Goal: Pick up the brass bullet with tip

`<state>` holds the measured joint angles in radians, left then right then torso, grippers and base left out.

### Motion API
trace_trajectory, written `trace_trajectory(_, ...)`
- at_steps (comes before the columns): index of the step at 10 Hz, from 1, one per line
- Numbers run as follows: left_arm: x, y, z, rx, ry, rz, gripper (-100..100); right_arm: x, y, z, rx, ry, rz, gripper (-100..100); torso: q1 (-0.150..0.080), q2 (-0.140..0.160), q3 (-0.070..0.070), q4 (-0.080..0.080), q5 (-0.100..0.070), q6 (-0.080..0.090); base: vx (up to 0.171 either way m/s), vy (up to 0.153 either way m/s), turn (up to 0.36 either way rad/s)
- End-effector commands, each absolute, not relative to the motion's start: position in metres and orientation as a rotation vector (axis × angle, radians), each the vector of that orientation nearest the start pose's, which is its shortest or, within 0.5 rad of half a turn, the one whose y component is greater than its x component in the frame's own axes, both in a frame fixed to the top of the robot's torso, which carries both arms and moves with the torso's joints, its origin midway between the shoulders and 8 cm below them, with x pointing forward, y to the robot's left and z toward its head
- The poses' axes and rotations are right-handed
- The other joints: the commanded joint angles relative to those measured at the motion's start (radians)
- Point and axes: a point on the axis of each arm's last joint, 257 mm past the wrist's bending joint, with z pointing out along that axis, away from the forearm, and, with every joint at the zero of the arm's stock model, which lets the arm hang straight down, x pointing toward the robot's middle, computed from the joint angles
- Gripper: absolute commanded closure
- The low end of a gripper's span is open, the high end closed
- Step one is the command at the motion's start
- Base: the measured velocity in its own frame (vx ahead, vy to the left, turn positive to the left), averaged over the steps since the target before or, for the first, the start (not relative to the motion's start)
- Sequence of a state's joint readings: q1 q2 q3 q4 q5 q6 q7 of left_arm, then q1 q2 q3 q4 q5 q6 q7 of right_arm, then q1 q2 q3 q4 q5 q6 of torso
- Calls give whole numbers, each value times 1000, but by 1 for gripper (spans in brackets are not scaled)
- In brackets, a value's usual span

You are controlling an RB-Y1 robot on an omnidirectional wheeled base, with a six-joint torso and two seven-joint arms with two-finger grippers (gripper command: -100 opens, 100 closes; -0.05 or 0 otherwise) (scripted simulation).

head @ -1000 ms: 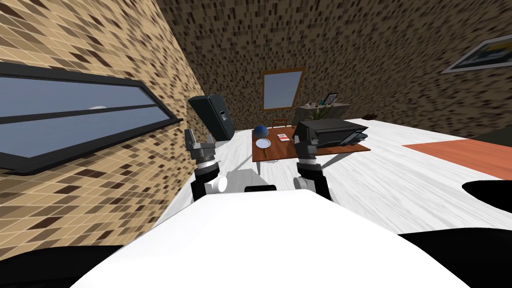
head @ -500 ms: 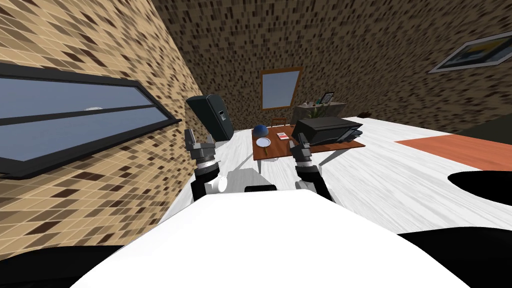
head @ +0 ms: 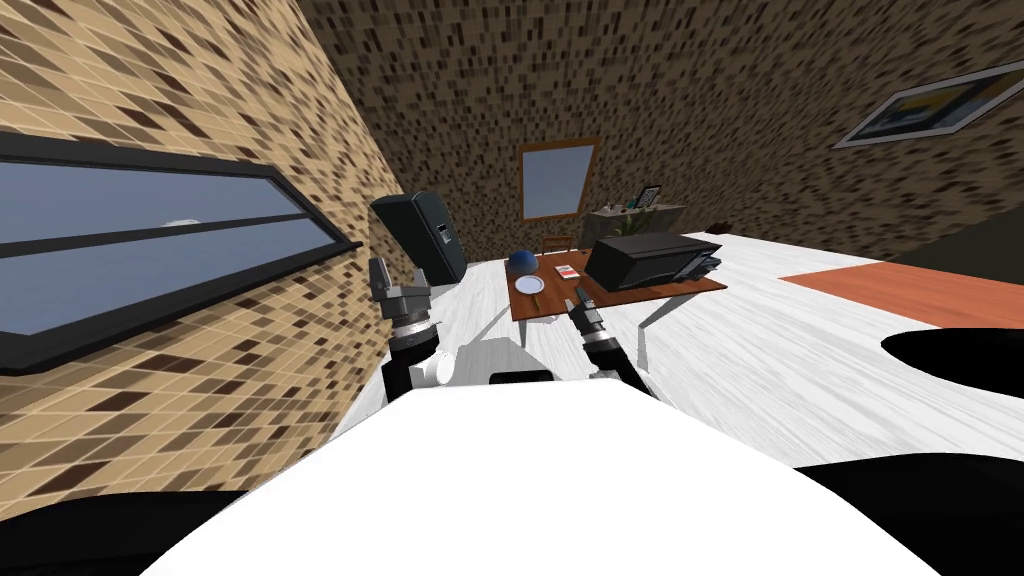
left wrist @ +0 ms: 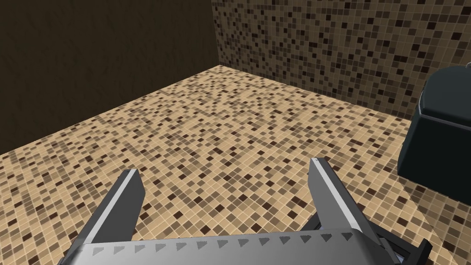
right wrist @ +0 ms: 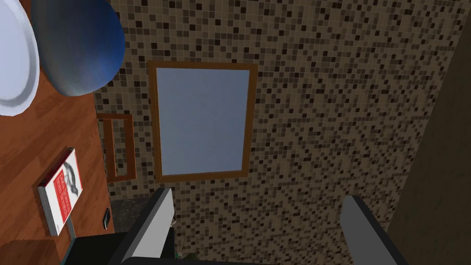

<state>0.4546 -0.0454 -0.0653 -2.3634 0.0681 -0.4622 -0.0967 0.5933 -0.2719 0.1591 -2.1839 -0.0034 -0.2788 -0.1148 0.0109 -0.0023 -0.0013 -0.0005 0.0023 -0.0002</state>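
A brown wooden table [head: 610, 292] stands ahead of me, across the white floor. On it lie a blue ball [head: 520, 262], a white plate [head: 529, 286], a red book [head: 567, 271] and a black printer [head: 650, 258]. My right gripper [head: 578, 297] is open and empty, held out short of the table's near edge. Its wrist view looks along the tabletop [right wrist: 27, 152] past the plate [right wrist: 11, 69], the blue ball [right wrist: 78, 46] and the red book [right wrist: 62, 188]. My left gripper [head: 385, 275] is open and empty beside the tiled wall; its fingers [left wrist: 119, 202] stand wide apart.
A dark cabinet [head: 425, 235] stands against the left wall, beyond my left hand. A wooden chair [head: 560, 243] is behind the table, and a low shelf [head: 640, 212] with small items is at the far wall. An orange rug [head: 920, 295] lies to the right.
My right forearm has rolled and swung left, so its gripper now sits lower and nearer the table's front edge. The head view has shifted slightly. The left arm has not moved.
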Motion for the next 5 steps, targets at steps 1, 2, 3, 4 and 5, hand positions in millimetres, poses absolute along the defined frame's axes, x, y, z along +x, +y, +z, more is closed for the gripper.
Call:
trace_trajectory(1,335,264,69,-637,498,-1356,0,363,-219,-162,932,1230,1355,-100,0,0,0,0,0,0,65,198,-53)
trace_trajectory(2,335,264,69,-637,498,-1356,0,363,-220,-164,933,1236,1352,-100,2,-2,-1,0,1,0,56,136,-19)
trace_trajectory(3,335,264,69,-636,498,-1356,0,357,-216,-193,960,1311,1332,-100,-1,-2,-1,0,0,0,49,106,-14)
trace_trajectory(4,335,265,69,-636,498,-1356,0,349,-212,-220,982,1387,1309,-100,-3,-1,-1,0,0,0,72,161,-21)
trace_trajectory(5,335,265,69,-637,498,-1356,0,348,-212,-223,987,1391,1305,-100,-1,-2,-1,0,0,0,60,119,-21)
